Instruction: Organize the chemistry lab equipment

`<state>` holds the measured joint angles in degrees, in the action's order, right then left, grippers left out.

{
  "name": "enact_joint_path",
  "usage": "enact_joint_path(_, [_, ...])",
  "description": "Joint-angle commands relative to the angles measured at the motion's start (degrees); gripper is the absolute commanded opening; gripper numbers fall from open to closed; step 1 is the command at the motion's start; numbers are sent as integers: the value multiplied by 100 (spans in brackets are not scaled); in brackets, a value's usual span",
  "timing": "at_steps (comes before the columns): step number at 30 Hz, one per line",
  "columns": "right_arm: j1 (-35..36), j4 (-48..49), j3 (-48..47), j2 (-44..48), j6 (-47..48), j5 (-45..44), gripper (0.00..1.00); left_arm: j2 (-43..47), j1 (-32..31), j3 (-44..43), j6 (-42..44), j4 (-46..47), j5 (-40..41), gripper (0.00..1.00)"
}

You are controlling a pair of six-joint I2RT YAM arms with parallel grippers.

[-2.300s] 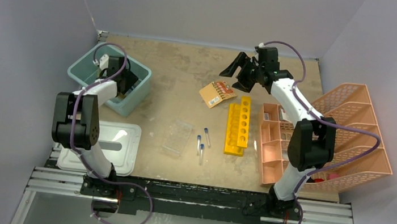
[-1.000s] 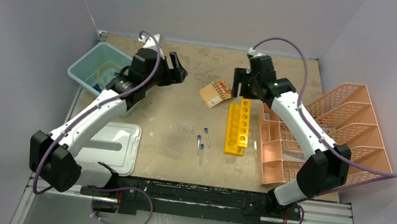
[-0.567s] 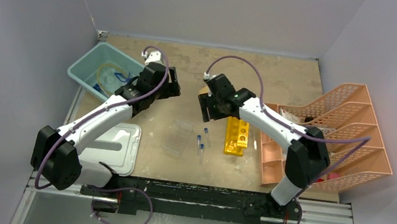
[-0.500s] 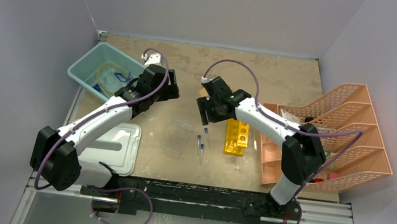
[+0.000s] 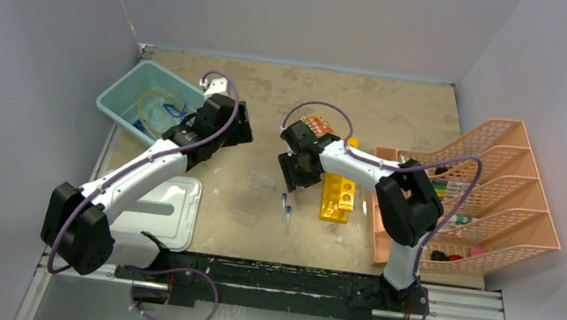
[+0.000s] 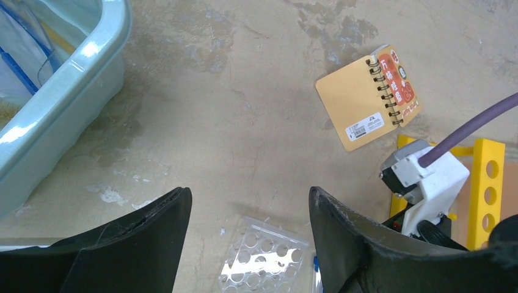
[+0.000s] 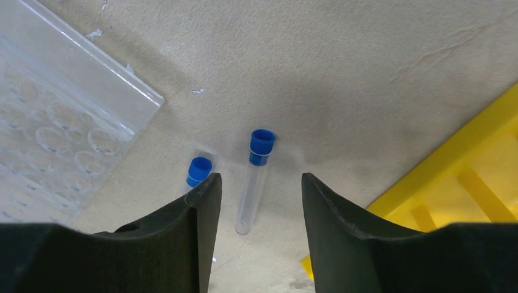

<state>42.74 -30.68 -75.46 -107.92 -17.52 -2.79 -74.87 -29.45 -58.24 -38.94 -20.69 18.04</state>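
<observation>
Two clear blue-capped tubes (image 5: 286, 207) lie on the table between the clear plastic tube rack (image 5: 253, 197) and the yellow rack (image 5: 340, 185). My right gripper (image 5: 294, 179) is open and low over them. In the right wrist view one tube (image 7: 254, 180) lies between the open fingers of that gripper (image 7: 259, 180), touching neither. A second tube (image 7: 198, 171) lies by the left finger. My left gripper (image 5: 240, 126) is open and empty, above the table right of the teal bin (image 5: 119, 107). In its wrist view the left gripper (image 6: 249, 195) looks down on the clear rack (image 6: 262, 265).
A spiral notebook (image 5: 318, 123) lies behind the right gripper. The salmon-pink organiser (image 5: 496, 194) stands at the right edge. A white lid (image 5: 175, 216) lies front left. The teal bin holds a bag and blue items.
My right arm swung from the back, past the notebook, down over the tubes. My left arm came out of the teal bin and moved toward the table's middle.
</observation>
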Motion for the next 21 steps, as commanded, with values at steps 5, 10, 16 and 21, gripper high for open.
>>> enact_joint_path(5, [44, -41, -155, -177, 49, -16, 50, 10, -34, -115, -2, 181, 85, 69])
enact_joint_path(10, [59, 11, -123, -283, 51, -72, 43, 45, -34, -116, 25, 163, 252, 69])
enact_joint_path(16, [53, 274, -54, -415, 0, -409, 29, 58, -34, -92, -10, 179, 218, 69])
enact_joint_path(21, [40, 1118, 354, 18, -138, -789, 23, 207, -34, 182, 106, 821, -709, 72])
